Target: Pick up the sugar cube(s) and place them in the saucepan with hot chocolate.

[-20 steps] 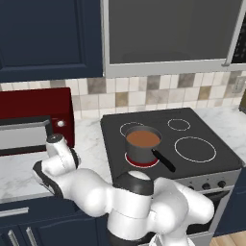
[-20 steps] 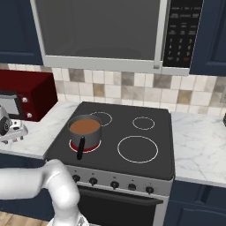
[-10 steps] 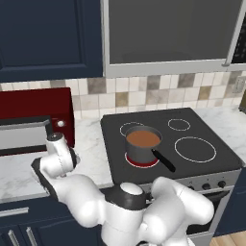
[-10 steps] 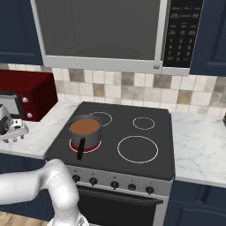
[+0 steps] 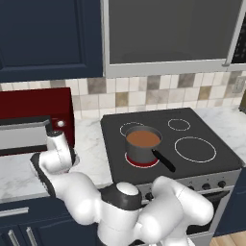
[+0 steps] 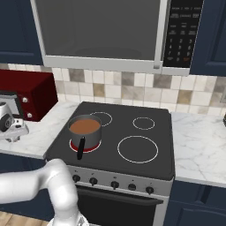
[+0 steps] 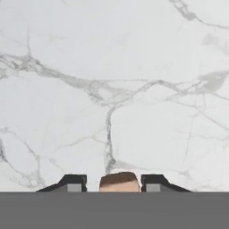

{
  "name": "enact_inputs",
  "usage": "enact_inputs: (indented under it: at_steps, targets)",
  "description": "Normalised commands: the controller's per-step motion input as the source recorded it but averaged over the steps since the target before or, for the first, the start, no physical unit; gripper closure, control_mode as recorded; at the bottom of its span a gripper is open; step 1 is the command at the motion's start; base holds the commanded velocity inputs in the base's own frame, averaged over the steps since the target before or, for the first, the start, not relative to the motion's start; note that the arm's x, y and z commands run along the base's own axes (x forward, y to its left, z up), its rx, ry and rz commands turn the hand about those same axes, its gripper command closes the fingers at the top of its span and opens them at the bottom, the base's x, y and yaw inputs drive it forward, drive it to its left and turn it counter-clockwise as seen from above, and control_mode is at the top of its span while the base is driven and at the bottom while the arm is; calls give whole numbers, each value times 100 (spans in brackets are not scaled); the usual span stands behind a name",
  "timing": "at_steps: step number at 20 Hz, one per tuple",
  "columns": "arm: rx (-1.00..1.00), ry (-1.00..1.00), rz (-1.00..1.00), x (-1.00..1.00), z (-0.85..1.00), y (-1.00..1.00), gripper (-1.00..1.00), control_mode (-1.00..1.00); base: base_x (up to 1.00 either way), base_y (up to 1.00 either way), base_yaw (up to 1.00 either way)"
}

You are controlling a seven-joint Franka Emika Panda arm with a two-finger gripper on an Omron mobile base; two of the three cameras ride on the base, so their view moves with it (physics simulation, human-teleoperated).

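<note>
A tan-brown sugar cube (image 7: 119, 181) lies on the white marble counter, right between my gripper's (image 7: 114, 184) two dark fingertips. The fingers stand close on either side of it; a narrow gap still shows on the left, while the right pad looks nearly in contact. In the base views my gripper (image 5: 71, 162) (image 6: 14, 136) points down at the counter left of the stove, in front of the red microwave. The grey saucepan (image 5: 142, 148) (image 6: 85, 131) with reddish-brown hot chocolate sits on the front left burner, its black handle pointing toward the stove's front.
A red microwave (image 5: 33, 113) (image 6: 33, 90) stands on the counter just behind my hand. The black stove (image 5: 192, 144) (image 6: 137, 145) has three bare burners. More marble counter (image 6: 198, 141) runs to the right of the stove.
The fingers have drawn in from wide open to close around the cube. The hand has stayed low over the same spot on the counter.
</note>
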Motion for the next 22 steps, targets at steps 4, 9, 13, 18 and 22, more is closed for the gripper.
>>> enact_inputs:
  at_steps: [4, 9, 13, 18, 22]
  targets:
    - [-1, 0, 0, -10, 3, -22, 100, -100, 0, 0, 0]
    - [-1, -1, -14, -59, 34, -61, 100, -100, 0, 0, 0]
    - [0, -8, -20, -72, 72, -65, 100, -100, 0, 0, 0]
    - [2, -14, -20, -40, 90, -77, 100, -100, 0, 0, 0]
    - [-6, -15, -32, -6, 54, -84, 100, -100, 0, 0, 0]
